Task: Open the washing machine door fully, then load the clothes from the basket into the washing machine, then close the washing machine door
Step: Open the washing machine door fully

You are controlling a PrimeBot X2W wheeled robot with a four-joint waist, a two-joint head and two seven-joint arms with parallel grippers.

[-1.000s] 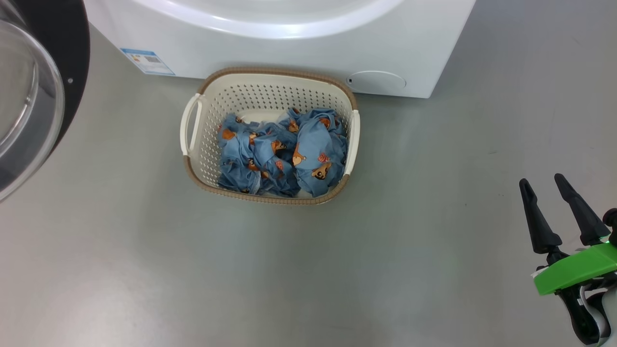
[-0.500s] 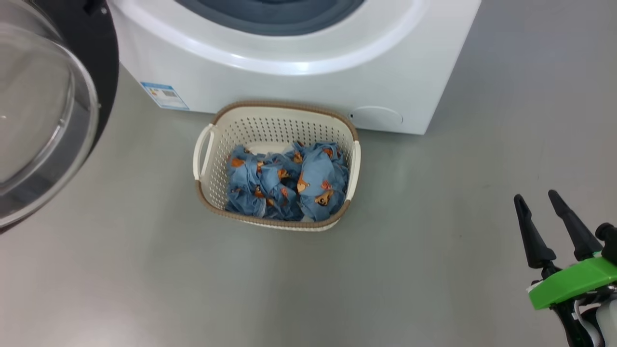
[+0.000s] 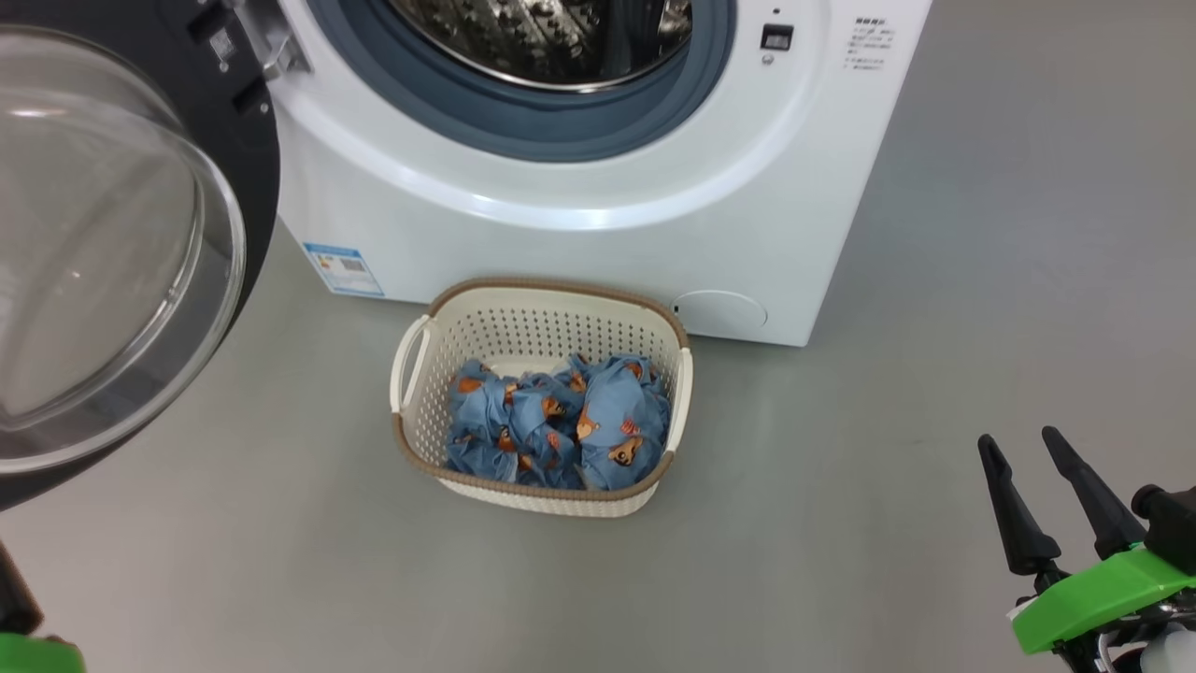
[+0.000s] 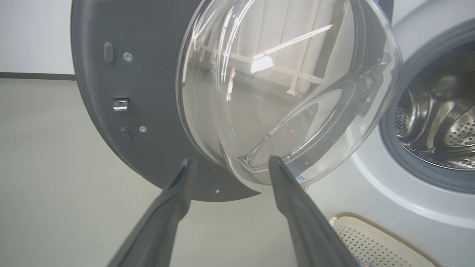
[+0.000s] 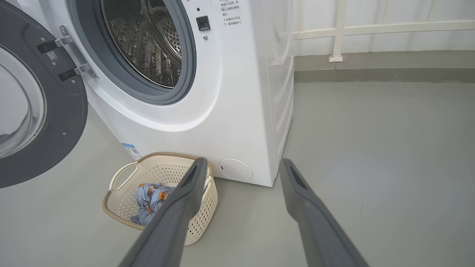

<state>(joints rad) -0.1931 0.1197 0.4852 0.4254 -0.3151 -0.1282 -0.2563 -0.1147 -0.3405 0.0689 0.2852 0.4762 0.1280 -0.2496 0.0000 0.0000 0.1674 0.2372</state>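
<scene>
Washing machine door is pictured swung wide open at the left of the washing machine, whose steel drum is exposed. Clothes are heaped in the basket, set just in front of the machine. The left gripper is seen empty, its fingers spread apart by the door's lower edge; contact cannot be made out. The right gripper, likewise spread and empty, is held above the floor, well off the machine's right front corner.

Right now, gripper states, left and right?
Left gripper: open, holding nothing.
Right gripper: open, holding nothing.
</scene>
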